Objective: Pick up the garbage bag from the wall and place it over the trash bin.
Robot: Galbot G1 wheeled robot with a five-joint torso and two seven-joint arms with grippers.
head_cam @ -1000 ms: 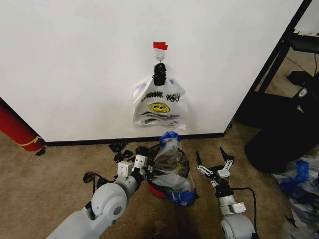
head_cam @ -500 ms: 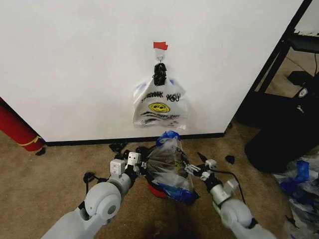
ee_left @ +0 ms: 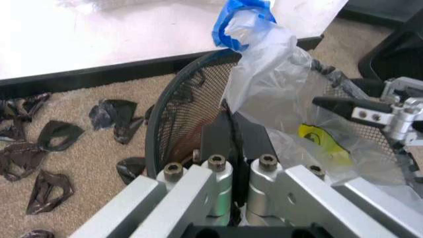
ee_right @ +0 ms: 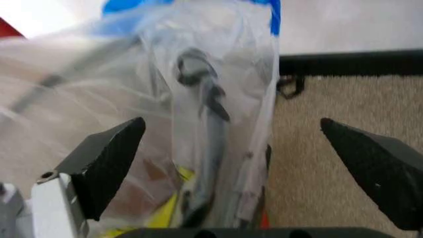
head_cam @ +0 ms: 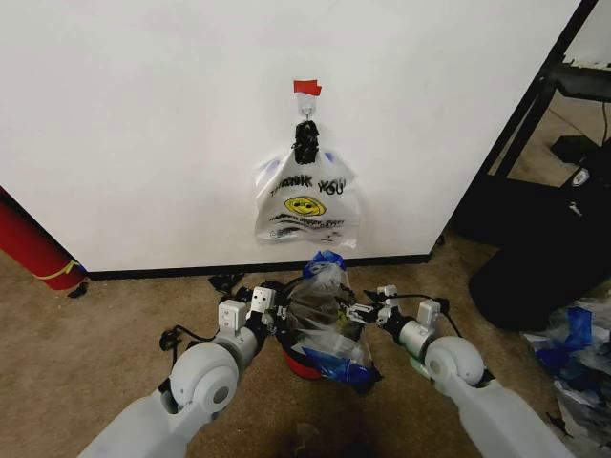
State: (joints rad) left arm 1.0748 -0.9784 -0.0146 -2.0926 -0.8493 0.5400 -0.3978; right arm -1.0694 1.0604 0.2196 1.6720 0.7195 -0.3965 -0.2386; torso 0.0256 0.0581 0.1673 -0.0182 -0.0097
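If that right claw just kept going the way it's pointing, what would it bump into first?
Most likely the garbage bag. The right tool is open, its two fingers spread to either side of the see-through plastic draped over the trash bin. The bag sits directly ahead and very close, so it would probably meet plastic before the rim.

Lighting is bright and even. The plain white flat wall is near overexposed in the head view and washes out in the left wrist view. Shadows are soft beneath the opaque white smiley bag. The thin crinkly see-through plastic bag appears blurred, possibly too close for focus. Head-view edges bow slightly.
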